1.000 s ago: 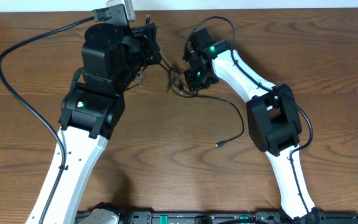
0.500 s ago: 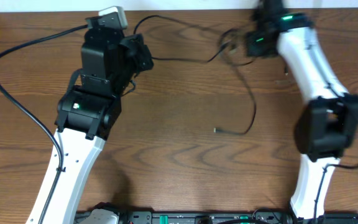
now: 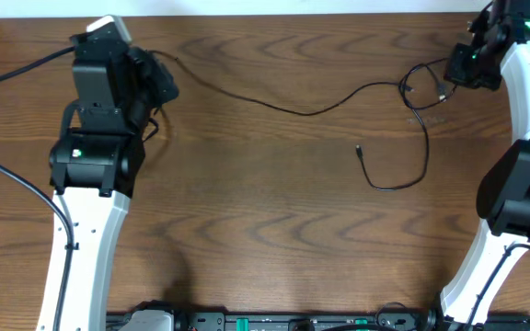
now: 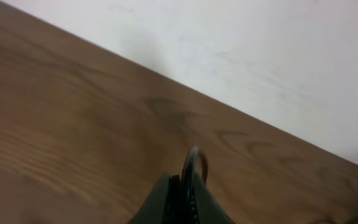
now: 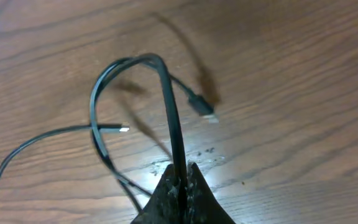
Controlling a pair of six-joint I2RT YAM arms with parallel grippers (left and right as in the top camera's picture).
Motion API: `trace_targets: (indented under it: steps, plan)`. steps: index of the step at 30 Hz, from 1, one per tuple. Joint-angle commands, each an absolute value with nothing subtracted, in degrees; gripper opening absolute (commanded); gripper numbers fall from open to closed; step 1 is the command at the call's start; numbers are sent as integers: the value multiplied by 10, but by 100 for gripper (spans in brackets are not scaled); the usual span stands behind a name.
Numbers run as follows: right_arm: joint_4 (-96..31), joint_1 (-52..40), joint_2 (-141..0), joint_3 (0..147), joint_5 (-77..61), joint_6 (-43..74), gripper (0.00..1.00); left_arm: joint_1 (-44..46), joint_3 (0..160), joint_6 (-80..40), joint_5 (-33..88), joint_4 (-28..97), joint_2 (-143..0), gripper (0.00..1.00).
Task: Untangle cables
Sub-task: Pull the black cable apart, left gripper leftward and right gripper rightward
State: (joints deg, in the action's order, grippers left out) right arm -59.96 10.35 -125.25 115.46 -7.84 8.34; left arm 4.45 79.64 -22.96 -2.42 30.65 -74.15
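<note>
Both arms swung wide apart since half a second ago, stretching two black cables point(image 3: 311, 110) out long. The left gripper point(image 4: 182, 199), blurry, pinches an end of one. The cable sags rightward over the table point(image 3: 247, 211), its loose plug point(image 3: 358, 147) lying free at the loop of the second cable, the right gripper point(image 5: 180, 182) clamped on that one.
</note>
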Motion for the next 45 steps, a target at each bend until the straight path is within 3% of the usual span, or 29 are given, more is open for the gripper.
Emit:
trace_targets:
  steps: [1,9,16,23,30,39,42,45]
  plan:
    - [-600,92,-1258,1153,-136,54,1,40,806,-212,-39,315,-740,7]
    - [-600,67,-1258,1153,-115,41,1,27,806,-206,-106,335,-759,8]
    - [-598,101,-1258,1153,-35,82,1,-49,806,-206,-127,354,-777,7]
    - [-596,166,-1269,1152,-59,81,1,-121,806,-206,-126,358,-800,8]
    - [-597,198,-1271,1151,-130,51,1,-130,806,-190,-125,359,-837,7]
    - [-608,207,-1276,1149,-25,116,1,-186,806,-176,-131,358,-888,8]
    - [-611,204,-1276,1149,-66,112,1,-185,806,-165,-110,359,-893,7]
    - [-612,186,-1276,1149,-179,32,1,-169,806,-141,-52,353,-894,7]
